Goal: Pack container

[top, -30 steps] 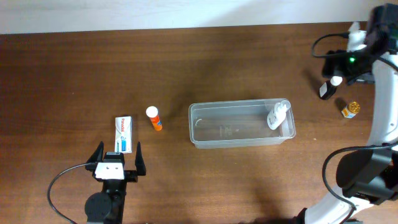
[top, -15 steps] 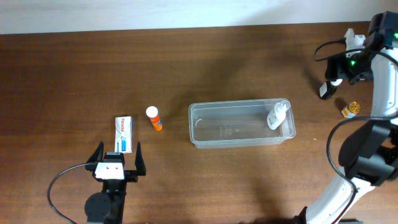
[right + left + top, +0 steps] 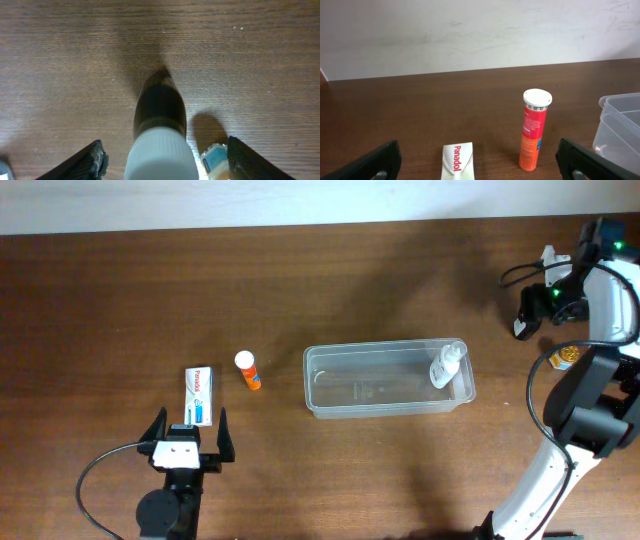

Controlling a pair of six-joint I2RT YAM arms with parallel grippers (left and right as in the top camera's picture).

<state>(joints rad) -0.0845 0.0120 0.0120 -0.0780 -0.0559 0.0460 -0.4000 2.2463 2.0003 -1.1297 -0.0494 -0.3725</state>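
The container [image 3: 322,380] is a clear shallow tub at the table's middle, with a white spray bottle [image 3: 445,365] lying in its right end. Its corner shows in the left wrist view [image 3: 620,125]. An orange tube with a white cap [image 3: 247,370] [image 3: 534,130] stands left of it, beside a flat Panadol box [image 3: 201,395] [image 3: 457,161]. My left gripper [image 3: 187,435] [image 3: 480,167] is open and empty just short of the box. My right gripper [image 3: 528,308] [image 3: 165,165] is open at the far right, its fingers either side of a dark bottle with a white cap [image 3: 522,325] [image 3: 159,115], not touching it.
A small amber bottle with a blue label [image 3: 565,357] [image 3: 216,161] stands right beside the dark bottle. The right arm's cable and body [image 3: 590,410] run down the table's right edge. A pale wall [image 3: 480,35] backs the table.
My right arm's wrist has lowered toward the table, while the dark bottle stays about where it was. The left arm and the other objects have not moved.
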